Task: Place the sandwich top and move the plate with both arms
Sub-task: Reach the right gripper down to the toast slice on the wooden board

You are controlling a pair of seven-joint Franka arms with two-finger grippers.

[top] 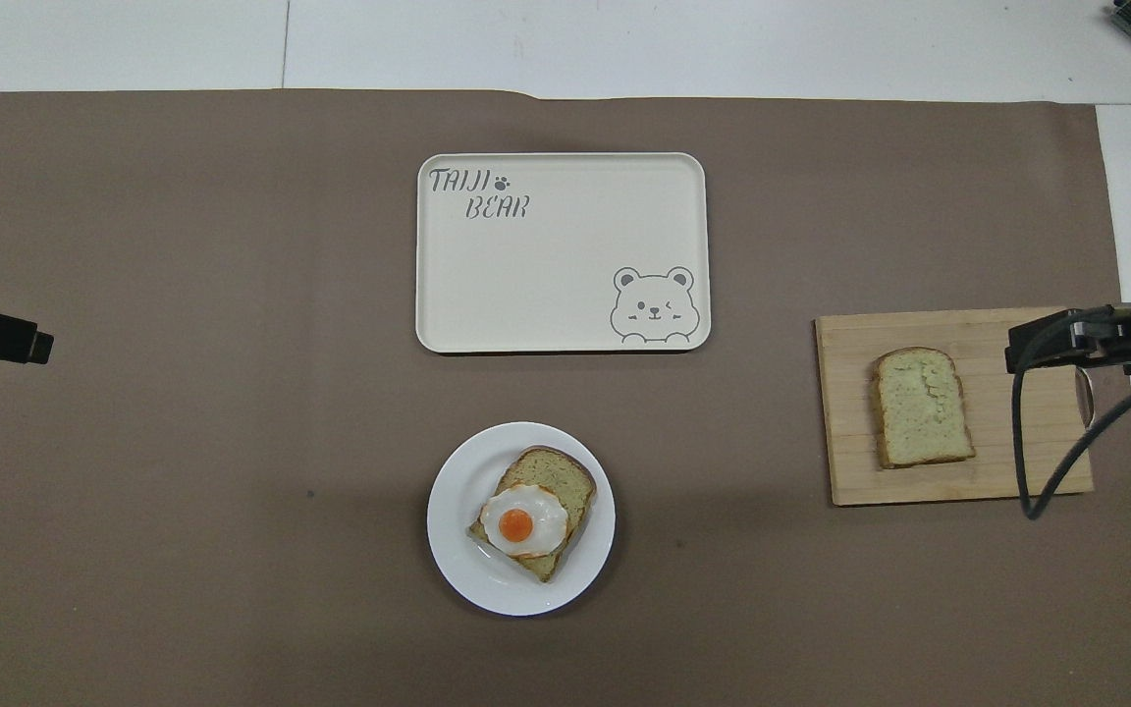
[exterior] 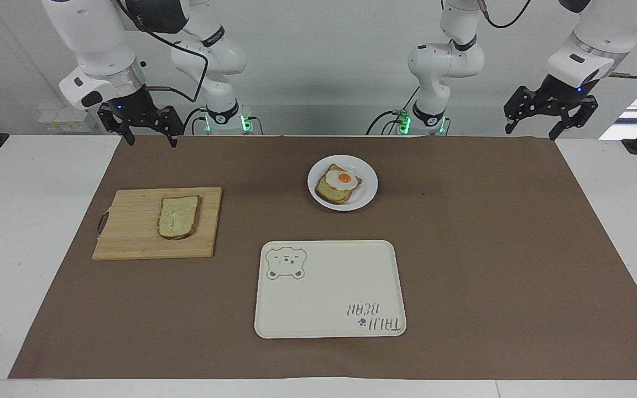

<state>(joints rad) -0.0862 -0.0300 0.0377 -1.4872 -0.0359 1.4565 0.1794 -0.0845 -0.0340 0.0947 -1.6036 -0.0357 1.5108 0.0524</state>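
Right tool [exterior: 150, 134] and left tool [exterior: 534, 129], fingers apart, empty, aloft, clear of sandwich top [exterior: 178, 216] and plate [exterior: 367, 190].

The sandwich top [exterior: 178, 216] [top: 921, 407] — a plain slice of pale greenish bread with a brown crust — lies flat on a wooden cutting board [exterior: 130, 243] [top: 978, 486] toward the right arm's end of the table. The plate [exterior: 366, 190] [top: 457, 570], small, round and glossy white, sits mid-table, nearer to the robots than the board — on it an egg-topped bread slice [exterior: 340, 184] [top: 532, 522].
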